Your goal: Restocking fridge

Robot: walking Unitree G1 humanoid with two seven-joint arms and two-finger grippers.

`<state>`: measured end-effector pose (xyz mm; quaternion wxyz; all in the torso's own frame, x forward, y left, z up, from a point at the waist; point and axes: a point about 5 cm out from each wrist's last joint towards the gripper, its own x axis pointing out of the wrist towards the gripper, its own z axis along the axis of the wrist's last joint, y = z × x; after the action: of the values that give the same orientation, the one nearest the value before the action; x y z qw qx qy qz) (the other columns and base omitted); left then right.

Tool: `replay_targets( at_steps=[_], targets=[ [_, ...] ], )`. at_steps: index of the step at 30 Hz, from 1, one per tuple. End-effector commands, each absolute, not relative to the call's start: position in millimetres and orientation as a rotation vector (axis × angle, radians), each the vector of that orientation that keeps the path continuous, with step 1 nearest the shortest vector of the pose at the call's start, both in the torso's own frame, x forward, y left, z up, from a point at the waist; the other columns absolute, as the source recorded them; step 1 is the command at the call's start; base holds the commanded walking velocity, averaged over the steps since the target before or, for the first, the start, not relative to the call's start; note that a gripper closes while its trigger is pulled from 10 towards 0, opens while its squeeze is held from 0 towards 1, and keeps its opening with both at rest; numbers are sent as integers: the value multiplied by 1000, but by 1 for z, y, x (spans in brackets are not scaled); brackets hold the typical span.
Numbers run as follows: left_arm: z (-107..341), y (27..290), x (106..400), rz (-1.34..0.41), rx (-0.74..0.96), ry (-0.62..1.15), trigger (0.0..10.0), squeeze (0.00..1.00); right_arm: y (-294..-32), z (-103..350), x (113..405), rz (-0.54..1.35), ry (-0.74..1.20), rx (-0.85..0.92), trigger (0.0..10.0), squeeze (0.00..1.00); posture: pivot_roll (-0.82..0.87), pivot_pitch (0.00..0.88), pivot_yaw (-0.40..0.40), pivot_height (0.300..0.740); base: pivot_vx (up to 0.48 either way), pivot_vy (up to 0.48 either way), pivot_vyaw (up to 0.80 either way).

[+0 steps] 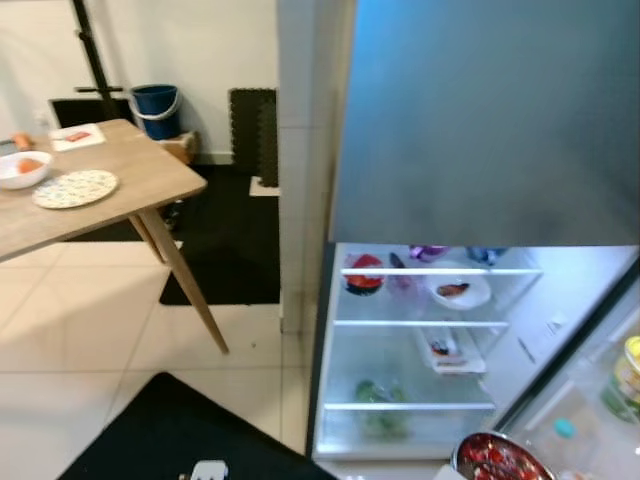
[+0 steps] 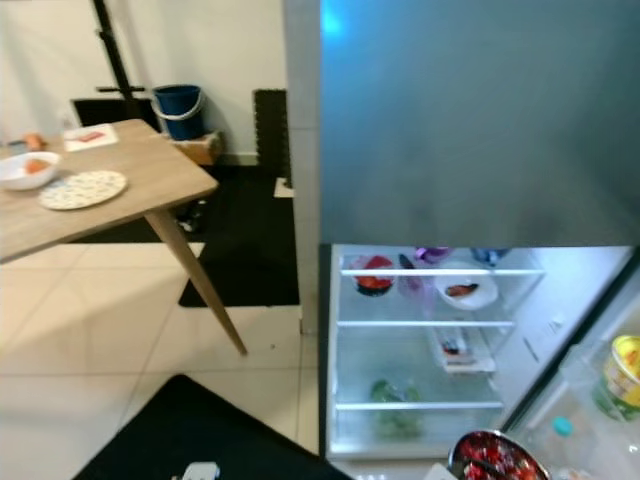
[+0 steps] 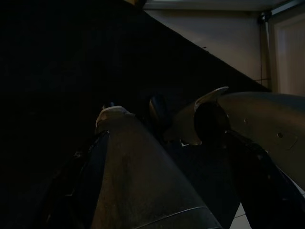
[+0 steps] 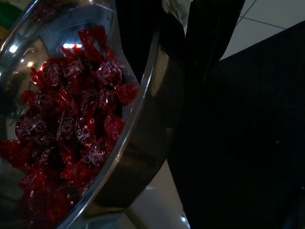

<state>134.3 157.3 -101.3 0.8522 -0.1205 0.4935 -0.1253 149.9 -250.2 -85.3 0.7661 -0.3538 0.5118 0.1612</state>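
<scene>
- The right gripper [image 4: 167, 71] pinches the rim of a shiny metal bowl [image 4: 138, 157], one black finger inside the wall and one outside, so the bowl hangs level from that single edge and its load stays put.
- The bowl holds a heap of red wrapped sweets [image 4: 71, 129], piled against the gripped wall, close to the fingers; gripping at the bare rim keeps the fingers clear of them.
- From the head, the bowl [image 1: 497, 460] sits low at the right, just in front of the open fridge [image 1: 430, 340], whose lit shelves lie ahead of and above the hand.
- On the top shelf, up and beyond the bowl, stand a red-filled bowl [image 1: 363, 273] and a white plate [image 1: 458, 289] with some food; a packet [image 1: 445, 350] lies on the middle shelf and greens [image 1: 382, 405] on the lowest.
- The door [image 1: 600, 400], swung out to the right of the hand, carries a yellow-lidded jar [image 1: 628, 375] in its rack.
- I judge the bowl is on its way in: a free stretch of shelf beside the greens looks the nearest fit, and a tilt while reaching could spill sweets.
- The left gripper [image 3: 190, 143] hangs in shadow over the dark mat [image 1: 170, 430], fingers spread and holding nothing.
- Far off to the left stands a wooden table [image 1: 130, 180] with a white bowl [image 1: 22, 169] and a patterned plate [image 1: 75, 188].
</scene>
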Motion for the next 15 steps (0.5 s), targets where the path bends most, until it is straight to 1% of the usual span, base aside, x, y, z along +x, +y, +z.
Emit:
replay_targets(
  at_steps=[1, 4, 6, 14, 15],
  targets=[
    [-102, 159, 133, -257, -242, 1048, 10000, 0, -246, -84, 155, 359, 1087, -780, 10000, 0, -61, 1, -7, 740, 0, 0, 0],
    [-102, 159, 133, -260, -243, 1047, 10000, 0, -246, -85, 153, 358, 1093, -781, 10000, 0, -61, 1, -7, 740, 0, 0, 0],
    [-102, 157, 133, -276, -255, 1046, 10000, 0, -246, -86, 152, 359, 1098, -781, 10000, 0, -61, 1, -7, 740, 0, -326, 0],
    [-102, 155, 133, -284, -265, 1044, 10000, 0, -247, -86, 150, 359, 1104, -782, 10000, 0, -61, 1, -7, 740, 0, -454, 0],
    [-102, 155, 134, -270, -262, 1041, 10000, 0, -247, -86, 150, 360, 1105, -782, 10000, 0, -61, 1, -7, 740, 0, 0, 0]
  ],
)
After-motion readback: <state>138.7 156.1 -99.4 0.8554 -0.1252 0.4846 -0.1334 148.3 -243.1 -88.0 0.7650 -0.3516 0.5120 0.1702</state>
